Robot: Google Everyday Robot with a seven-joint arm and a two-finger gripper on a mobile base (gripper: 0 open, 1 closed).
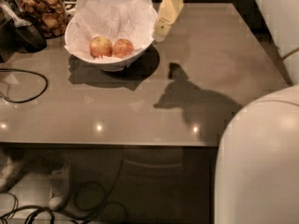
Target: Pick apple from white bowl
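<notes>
Beside the white bowl (134,56) rim, gripper (160,31) hangs clear, staged for the redder apple (123,47). Open or closed: open.

Gripper (160,31) at white bowl (133,56) rim, wrist cut by top edge; jar (44,9) top cropped.

Glossy, smooth grey-brown table (210,45); crumpled matt white paper (107,20) lining the round white bowl (135,56); smooth cream plastic claw (160,32) beside its right rim.
</notes>
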